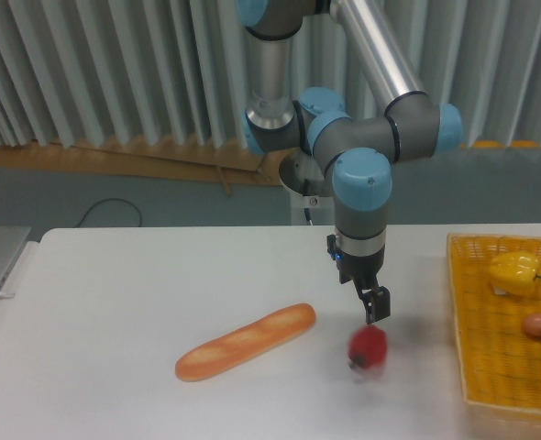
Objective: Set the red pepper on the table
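Hand (372,303) empty, just above red pepper (367,346) on table (115,302)

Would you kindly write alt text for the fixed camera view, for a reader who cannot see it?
A small glossy red pepper lies on the white table, just below the robot arm's open gripper, which holds nothing. A long orange-brown baguette lies to its left; a yellow woven basket with other vegetables sits at the right edge.
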